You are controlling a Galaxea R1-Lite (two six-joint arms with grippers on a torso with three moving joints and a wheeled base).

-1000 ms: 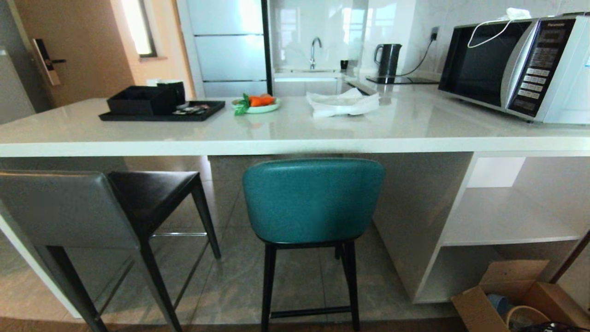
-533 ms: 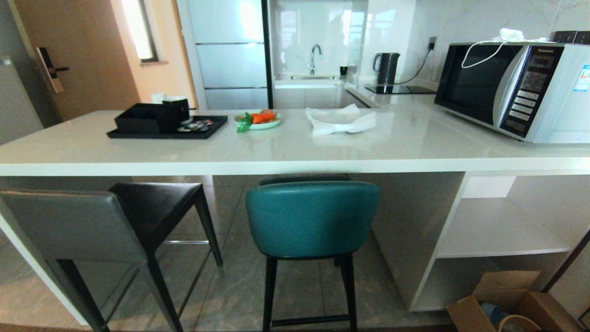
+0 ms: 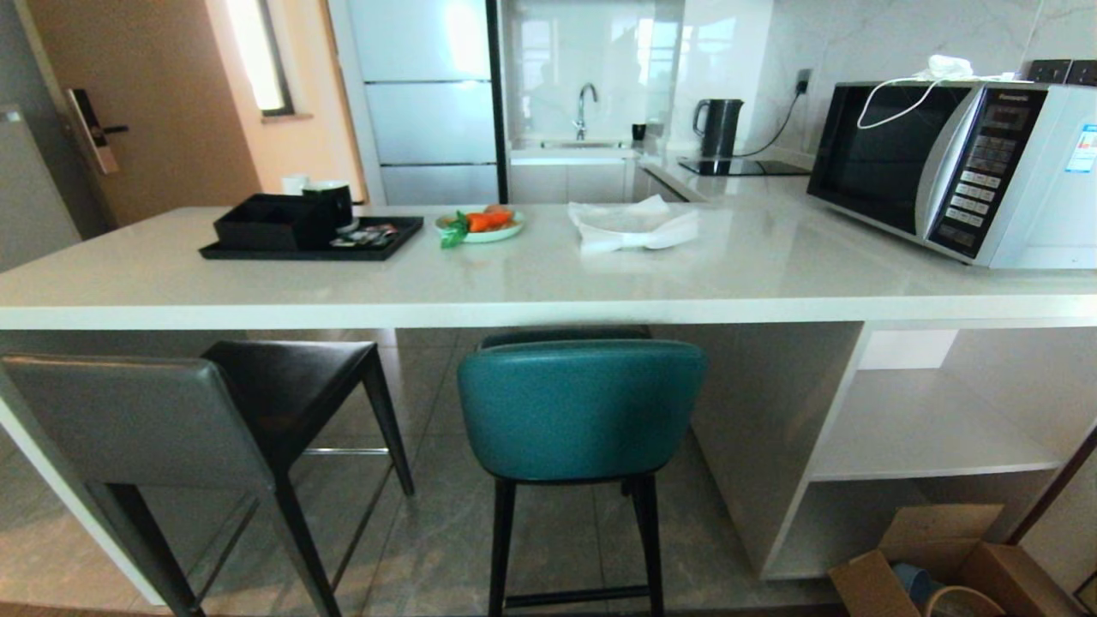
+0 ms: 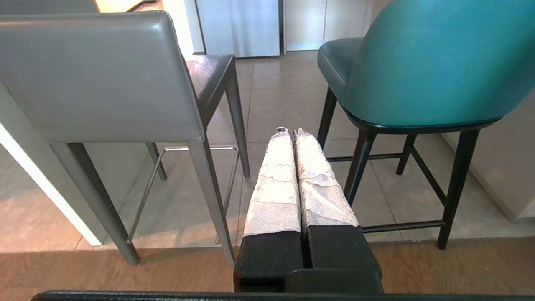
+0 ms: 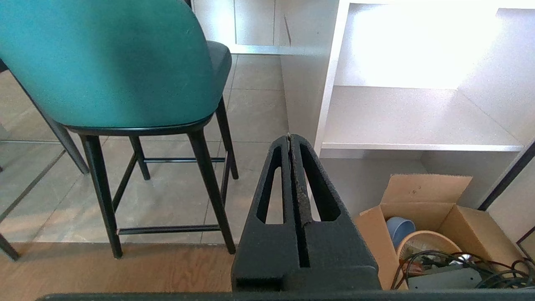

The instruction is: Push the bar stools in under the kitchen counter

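Glossy white kitchen counter (image 3: pixel 548 296) spans the head view; the teal stool (image 3: pixel 581 407) sits partly under its front edge, the grey stool (image 3: pixel 137 420) stands out at the left end. Left wrist view: left gripper (image 4: pixel 291 133) pressed together, empty, between both stools. Right wrist view: right gripper (image 5: pixel 290 138) closed, empty, beside the teal stool.

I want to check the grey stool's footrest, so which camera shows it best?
The left wrist view: the grey stool's thin metal footrest shows plainly between its legs. The head view shows only part of the bar behind the legs. The right wrist view shows just parts of two dark legs and the footrest at its left edge.
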